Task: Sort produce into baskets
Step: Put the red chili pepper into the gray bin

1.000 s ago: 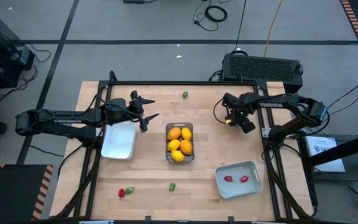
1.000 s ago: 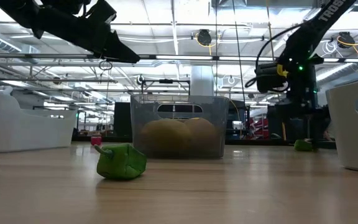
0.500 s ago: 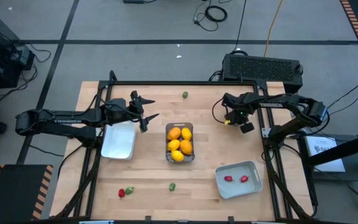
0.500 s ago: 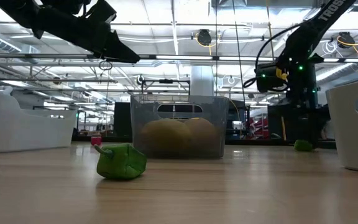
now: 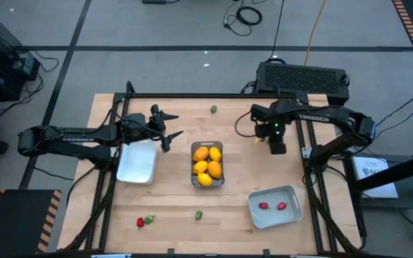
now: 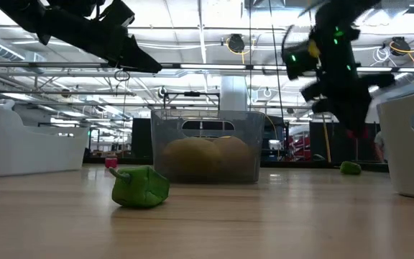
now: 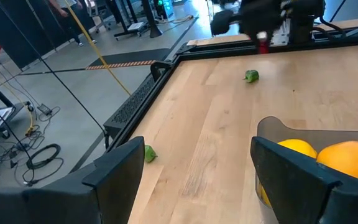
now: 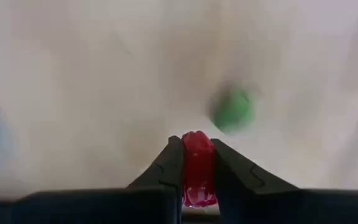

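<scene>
Above the table's far right, right gripper (image 8: 197, 163) pinching a red strawberry piece (image 8: 197, 168); left gripper (image 5: 168, 126) spread wide near white tray (image 5: 136, 163).

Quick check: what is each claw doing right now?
Left claw: open, empty, near the white tray.
Right claw: shut on a red strawberry piece.

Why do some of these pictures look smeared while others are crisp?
Low view: the right arm is streaked by blur, while the green piece up front and the clear bin are sharp. Right wrist view: the background, with a green blob, is smeared; the red piece pinched in the jaws is clearer. High view: crisp throughout, evenly lit.
</scene>
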Robot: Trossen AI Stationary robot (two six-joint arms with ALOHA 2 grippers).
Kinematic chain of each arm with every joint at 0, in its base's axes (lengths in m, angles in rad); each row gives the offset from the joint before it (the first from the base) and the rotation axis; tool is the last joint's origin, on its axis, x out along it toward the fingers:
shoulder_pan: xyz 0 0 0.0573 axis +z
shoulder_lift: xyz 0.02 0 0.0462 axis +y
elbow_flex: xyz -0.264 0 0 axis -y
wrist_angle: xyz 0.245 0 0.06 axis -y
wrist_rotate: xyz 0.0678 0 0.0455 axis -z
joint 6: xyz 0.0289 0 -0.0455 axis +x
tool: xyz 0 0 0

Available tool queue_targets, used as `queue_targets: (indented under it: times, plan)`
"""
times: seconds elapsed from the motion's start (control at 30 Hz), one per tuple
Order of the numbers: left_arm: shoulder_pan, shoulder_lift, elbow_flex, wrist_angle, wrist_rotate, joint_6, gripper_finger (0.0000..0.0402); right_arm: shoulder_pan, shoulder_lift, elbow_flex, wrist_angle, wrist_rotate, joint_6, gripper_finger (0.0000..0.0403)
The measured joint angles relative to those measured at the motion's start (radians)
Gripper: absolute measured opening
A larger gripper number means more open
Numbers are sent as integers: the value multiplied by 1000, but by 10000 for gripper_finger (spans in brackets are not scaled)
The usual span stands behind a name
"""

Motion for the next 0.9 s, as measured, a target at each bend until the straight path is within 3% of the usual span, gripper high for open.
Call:
queue_targets:
  times: [0.13, 0.2, 0.33, 0.6, 0.9]
  plan:
    - [0, 0, 0, 0, 0, 0, 301, 92, 0, 81, 25, -233, 244, 54]
    - [0, 0, 0, 0, 0, 0, 301, 147, 0, 105, 62, -338, 441, 54]
    - [0, 0, 0, 0, 0, 0, 301, 274, 0, 112, 129, -465, 813, 54]
    - [0, 0, 0, 0, 0, 2, 301, 581, 0, 112, 133, -465, 1357, 56]
    - [0, 0, 0, 0, 0, 2, 301, 818, 0, 111, 118, -399, 1679, 93]
